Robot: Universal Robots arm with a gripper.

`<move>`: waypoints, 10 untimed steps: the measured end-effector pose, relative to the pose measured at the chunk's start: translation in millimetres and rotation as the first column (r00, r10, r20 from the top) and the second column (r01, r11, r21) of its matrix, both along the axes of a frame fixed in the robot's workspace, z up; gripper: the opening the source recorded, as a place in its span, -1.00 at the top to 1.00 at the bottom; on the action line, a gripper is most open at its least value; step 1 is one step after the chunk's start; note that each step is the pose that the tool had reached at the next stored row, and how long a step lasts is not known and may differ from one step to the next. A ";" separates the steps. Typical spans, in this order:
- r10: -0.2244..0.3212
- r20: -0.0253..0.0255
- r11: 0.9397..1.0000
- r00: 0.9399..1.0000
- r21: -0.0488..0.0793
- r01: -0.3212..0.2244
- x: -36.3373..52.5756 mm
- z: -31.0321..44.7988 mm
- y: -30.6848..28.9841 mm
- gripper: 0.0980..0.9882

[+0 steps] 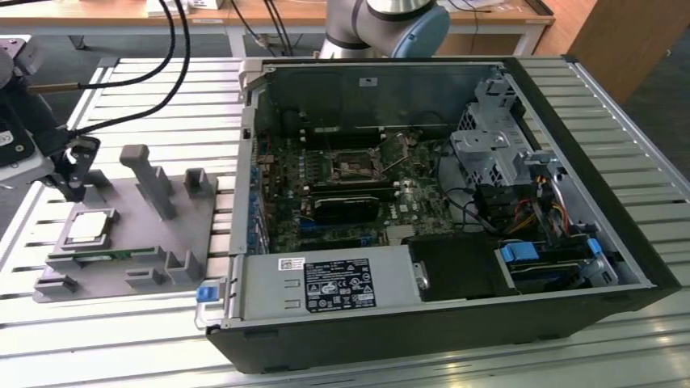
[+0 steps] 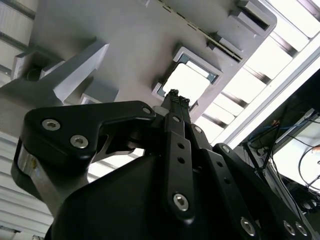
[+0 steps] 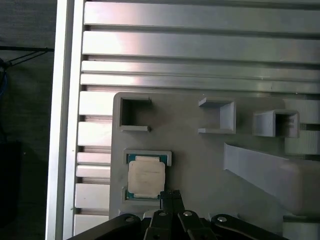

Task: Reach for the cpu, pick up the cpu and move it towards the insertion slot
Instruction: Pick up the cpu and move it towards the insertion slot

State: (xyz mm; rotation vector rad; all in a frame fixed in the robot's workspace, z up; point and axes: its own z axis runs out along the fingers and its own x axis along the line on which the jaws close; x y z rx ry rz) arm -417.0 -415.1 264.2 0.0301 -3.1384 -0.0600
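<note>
One cpu (image 1: 90,227) lies flat in its nest on the grey fixture (image 1: 173,242), at the exterior view's left, with its green rim showing around the metal top. The gripper (image 1: 73,192) hangs just beside one edge, its fingers (image 2: 172,98) pressed together and holding nothing. The insertion slot (image 1: 351,167) sits well apart, mid-frame inside the open computer case (image 1: 603,242), uncovered from above.

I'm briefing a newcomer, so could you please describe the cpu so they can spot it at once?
On the exterior view's left, beside the open computer case, lies a grey fixture plate with upright blocks. The cpu lies set into that plate. It is the flat, shiny silver square, unlike the long narrow green memory stick beside it.
</note>
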 end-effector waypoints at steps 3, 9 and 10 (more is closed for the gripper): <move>0.000 0.000 1.000 1.000 0.000 0.000 -0.6 -4.8 -0.6 0.98; 0.000 0.000 1.000 1.000 0.000 0.000 -0.7 -12.8 -1.1 0.98; 0.000 0.000 1.000 1.000 0.000 0.000 -0.7 -14.0 -1.1 0.98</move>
